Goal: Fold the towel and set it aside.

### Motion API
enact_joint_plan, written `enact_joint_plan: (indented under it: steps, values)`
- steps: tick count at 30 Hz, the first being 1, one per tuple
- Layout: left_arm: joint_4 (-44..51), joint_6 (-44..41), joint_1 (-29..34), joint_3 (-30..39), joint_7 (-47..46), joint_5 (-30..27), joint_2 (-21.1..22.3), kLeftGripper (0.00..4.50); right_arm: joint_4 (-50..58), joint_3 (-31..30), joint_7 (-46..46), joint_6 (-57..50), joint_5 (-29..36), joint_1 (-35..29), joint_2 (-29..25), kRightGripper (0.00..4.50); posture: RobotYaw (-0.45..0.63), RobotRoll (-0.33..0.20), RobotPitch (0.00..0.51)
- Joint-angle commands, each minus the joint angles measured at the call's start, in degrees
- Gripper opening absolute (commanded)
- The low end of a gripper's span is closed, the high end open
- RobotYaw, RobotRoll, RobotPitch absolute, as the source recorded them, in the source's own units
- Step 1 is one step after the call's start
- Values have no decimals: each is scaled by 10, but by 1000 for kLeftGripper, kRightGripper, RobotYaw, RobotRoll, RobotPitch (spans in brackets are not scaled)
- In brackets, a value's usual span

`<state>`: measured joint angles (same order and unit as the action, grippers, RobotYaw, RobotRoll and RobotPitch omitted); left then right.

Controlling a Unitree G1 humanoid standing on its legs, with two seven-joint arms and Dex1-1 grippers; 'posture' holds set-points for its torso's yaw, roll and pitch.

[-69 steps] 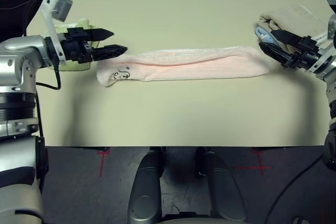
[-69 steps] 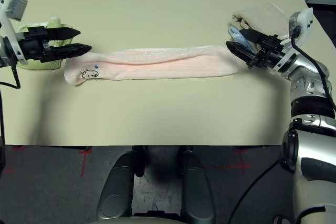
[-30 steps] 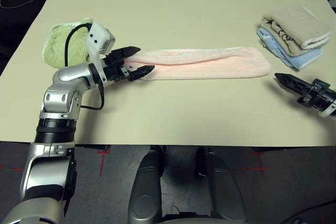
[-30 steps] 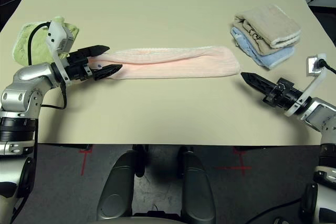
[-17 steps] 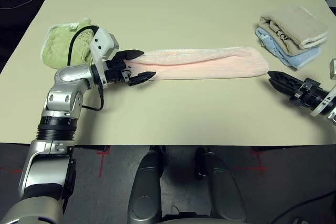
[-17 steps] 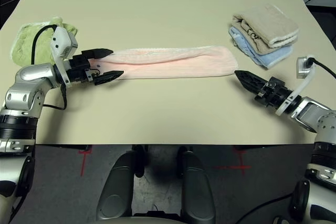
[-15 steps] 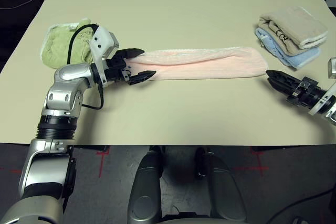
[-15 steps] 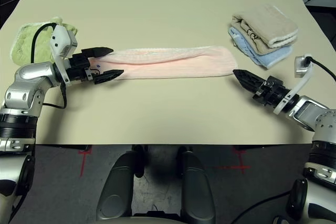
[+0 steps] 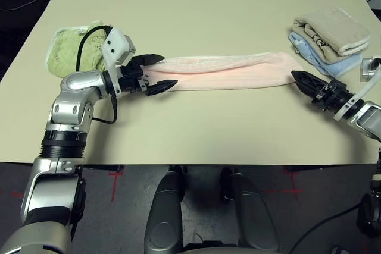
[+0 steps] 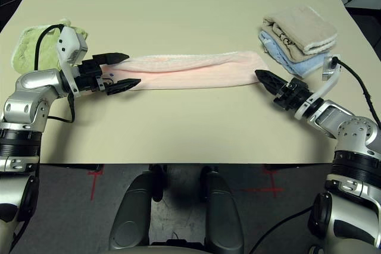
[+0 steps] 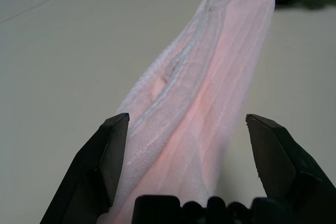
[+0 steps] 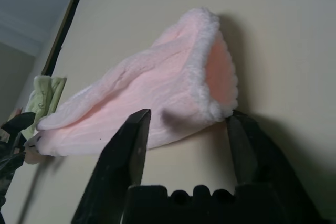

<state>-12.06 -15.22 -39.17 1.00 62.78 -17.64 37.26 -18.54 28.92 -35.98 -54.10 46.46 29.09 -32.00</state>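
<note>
The towel (image 9: 223,70) is laid flat near the middle of the table (image 9: 196,129) as a long narrow pink strip, folded lengthwise, stretched from the robot's left to its right; a white fringed edge is seen at its right end in the right wrist view, where that end is lifted slightly off the surface.

The left gripper (image 9: 159,72) is held at the towel's left end, pointed along the strip; its two black fingers (image 11: 107,156) are spread wide, one set on each side of the cloth, and nothing is clamped between them; whether the tips are touching the towel cannot be told.

The right gripper (image 10: 265,80) is placed at the towel's right end, pointed toward it; in the right wrist view its fingers (image 12: 128,145) are seen parted, with the corner of the towel lying just ahead of and between the tips; the cloth is not pinched.

A crumpled green towel (image 9: 74,52) is seen behind the left arm, near the table's left edge; a beige folded towel (image 9: 333,28) is stacked on a blue folded towel (image 9: 333,60) at the far right, just beyond the right gripper and apart from the pink strip.
</note>
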Motion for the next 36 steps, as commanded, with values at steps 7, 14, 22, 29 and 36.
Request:
enact_joint_plan:
  steps: [7, 14, 22, 29, 36]
  values:
    - [32, -27, 28, -10, 18, -3, 16, 4500, -9, -13, -4, 4, -8, -25, 9, 32, 52, 0, 284]
    - [44, -42, 34, -9, 18, -5, 18, 4500, 2, -7, -13, 2, 5, -32, 3, 32, 51, 0, 281]
    - [48, -47, 38, -8, 11, -7, 12, 4500, -8, 15, -54, 37, 7, -24, -37, 32, 52, 0, 283]
    - [49, -50, 37, -8, 11, -7, 12, 4500, -29, 19, -103, 37, 15, -9, -82, 32, 49, 0, 276]
    - [50, -52, 35, -8, 11, -8, 10, 4500, -12, -12, -155, 21, 18, 7, -89, 32, 51, 0, 271]
